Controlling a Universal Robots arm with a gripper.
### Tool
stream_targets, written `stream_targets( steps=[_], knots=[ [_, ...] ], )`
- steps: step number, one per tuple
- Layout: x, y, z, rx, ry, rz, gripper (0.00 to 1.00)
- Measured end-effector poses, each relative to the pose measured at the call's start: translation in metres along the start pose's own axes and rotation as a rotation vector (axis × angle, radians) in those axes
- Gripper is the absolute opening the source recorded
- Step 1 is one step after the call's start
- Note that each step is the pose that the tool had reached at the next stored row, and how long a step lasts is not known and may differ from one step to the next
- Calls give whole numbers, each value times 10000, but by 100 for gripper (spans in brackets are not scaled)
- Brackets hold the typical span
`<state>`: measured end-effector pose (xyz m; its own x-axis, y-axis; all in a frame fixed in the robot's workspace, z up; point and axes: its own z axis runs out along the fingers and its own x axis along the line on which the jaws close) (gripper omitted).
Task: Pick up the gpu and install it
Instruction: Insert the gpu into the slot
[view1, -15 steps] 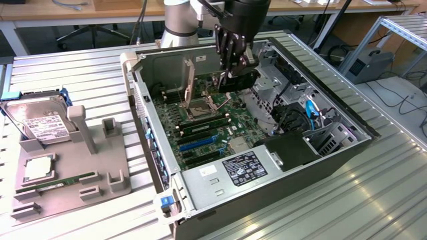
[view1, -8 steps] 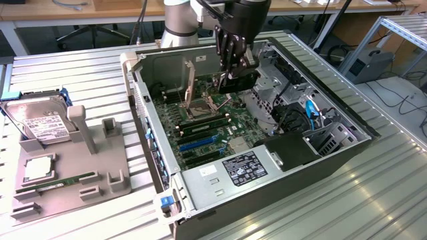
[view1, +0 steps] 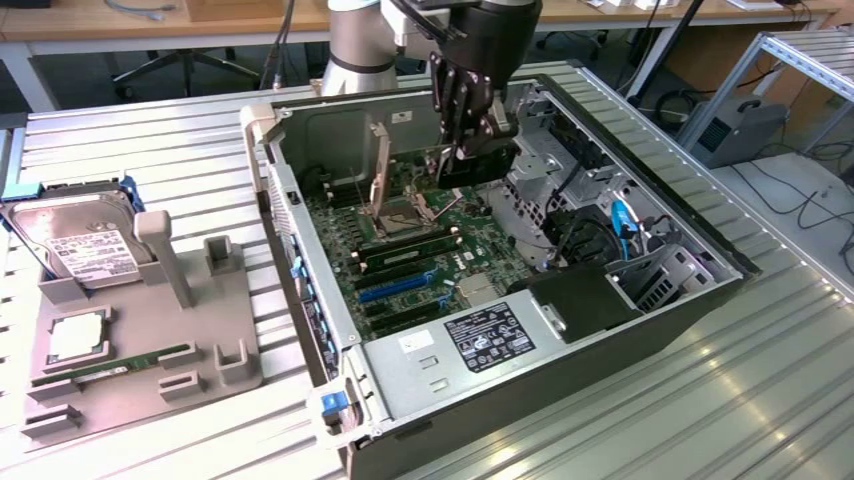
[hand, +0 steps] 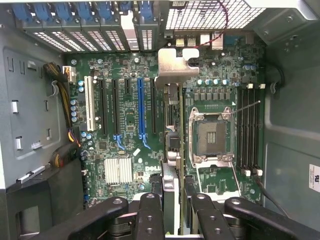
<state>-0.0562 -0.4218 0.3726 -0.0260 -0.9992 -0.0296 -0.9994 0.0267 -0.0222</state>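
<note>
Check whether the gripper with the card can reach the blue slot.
Probably yes: the case is open, nothing covers the blue slot, and the gripper holds the card above the board.

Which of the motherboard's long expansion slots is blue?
The blue slot between black ones, toward the gpu in the gripper; the outermost slot is white.

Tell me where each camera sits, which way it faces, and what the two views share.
Exterior view: a raised spot off the robot, looking down obliquely at the open computer case; the arm and claw show.
Wrist view: on the wrist, looking along the claw into the computer case at the motherboard; the claw's fingers show.
Shared: the claw holding the gpu above the motherboard.
</note>
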Motion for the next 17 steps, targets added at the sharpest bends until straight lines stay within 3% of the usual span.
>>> stream_targets(
  steps=[11,13,17],
  knots=[
    [8,0,16,0,0,0,27],
    [69,23,62,0,0,-1,27],
    [71,26,63,1,-1,-1,27]
  ],
)
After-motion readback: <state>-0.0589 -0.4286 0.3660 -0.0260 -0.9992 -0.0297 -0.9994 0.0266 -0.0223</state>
